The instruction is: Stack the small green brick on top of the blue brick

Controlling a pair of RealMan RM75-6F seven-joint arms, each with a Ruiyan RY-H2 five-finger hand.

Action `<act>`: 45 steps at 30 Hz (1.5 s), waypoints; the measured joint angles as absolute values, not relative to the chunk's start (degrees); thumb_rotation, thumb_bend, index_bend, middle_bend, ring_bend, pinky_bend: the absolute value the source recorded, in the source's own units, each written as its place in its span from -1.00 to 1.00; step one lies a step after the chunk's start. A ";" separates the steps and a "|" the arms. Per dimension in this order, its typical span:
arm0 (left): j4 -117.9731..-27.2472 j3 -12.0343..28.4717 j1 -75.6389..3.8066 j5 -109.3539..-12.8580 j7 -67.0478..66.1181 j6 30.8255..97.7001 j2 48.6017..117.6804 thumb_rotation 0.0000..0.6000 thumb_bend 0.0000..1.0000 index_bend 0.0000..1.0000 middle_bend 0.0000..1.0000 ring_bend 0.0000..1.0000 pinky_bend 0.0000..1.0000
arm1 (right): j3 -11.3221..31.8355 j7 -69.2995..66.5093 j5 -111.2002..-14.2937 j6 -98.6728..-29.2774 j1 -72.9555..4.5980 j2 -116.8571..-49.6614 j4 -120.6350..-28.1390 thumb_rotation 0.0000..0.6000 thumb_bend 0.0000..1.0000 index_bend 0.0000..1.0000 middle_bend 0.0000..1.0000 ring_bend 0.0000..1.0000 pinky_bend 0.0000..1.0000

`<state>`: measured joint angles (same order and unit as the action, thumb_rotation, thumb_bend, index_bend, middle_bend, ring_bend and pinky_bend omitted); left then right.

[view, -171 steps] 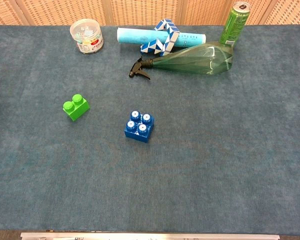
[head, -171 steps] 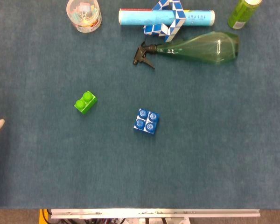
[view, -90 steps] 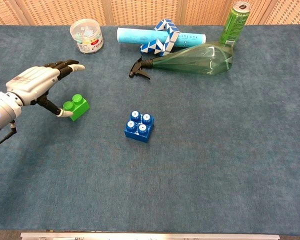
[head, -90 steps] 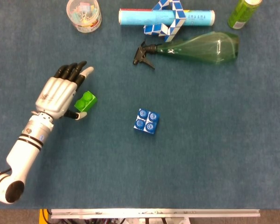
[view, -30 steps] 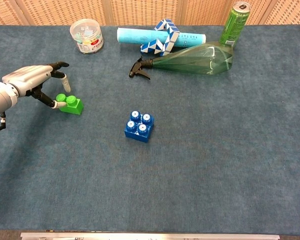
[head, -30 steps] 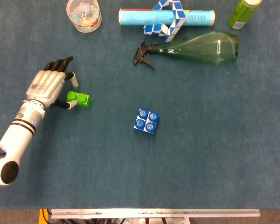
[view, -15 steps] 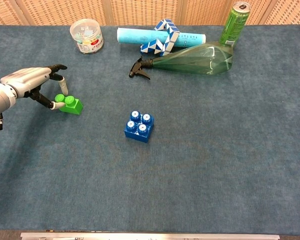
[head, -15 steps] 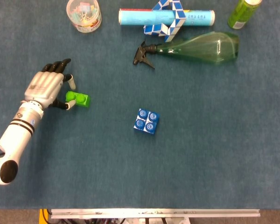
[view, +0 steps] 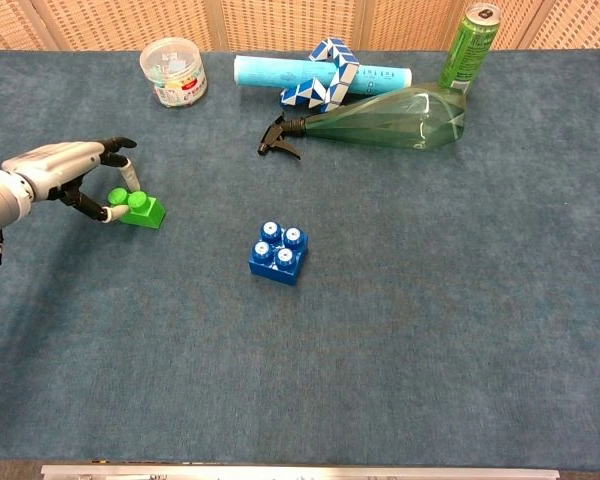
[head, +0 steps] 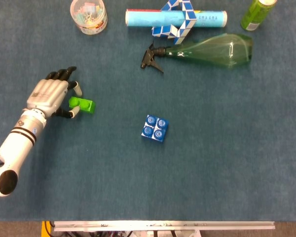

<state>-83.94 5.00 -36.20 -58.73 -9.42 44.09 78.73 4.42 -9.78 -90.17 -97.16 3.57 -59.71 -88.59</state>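
The small green brick [head: 83,105] [view: 137,208] lies flat on the blue cloth at the left. My left hand [head: 50,95] [view: 55,167] is against the brick's left end. Its thumb tip touches the brick's near corner, and a pale-tipped finger [head: 78,89] hovers just behind the brick without clearly closing on it. The other fingers are apart. The blue brick [head: 155,128] [view: 278,252] sits studs up near the middle of the table, well to the right of the hand. My right hand shows in neither view.
Along the far edge are a clear tub of clips [head: 89,15], a light-blue tube [head: 175,18] with a blue-white snake puzzle [head: 176,19] on it, a green spray bottle [head: 207,50] lying on its side and a green can [view: 467,46].
The left hand has sunk a little lower beside the green brick, and its fingers have curled in slightly. The brick has been nudged a touch to the left. The blue brick has not moved.
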 measured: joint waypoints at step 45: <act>-83.98 4.39 -37.20 -56.11 -11.24 46.03 80.02 1.00 -0.52 0.09 -1.00 -1.00 -0.86 | 4.35 -9.78 -90.31 -97.05 3.48 -59.70 -88.57 1.00 -0.76 -0.89 -0.80 -0.87 -0.49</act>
<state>-83.98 4.39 -37.20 -56.11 -11.24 46.03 80.02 4.35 -9.78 -90.31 -97.05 3.48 -59.70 -88.57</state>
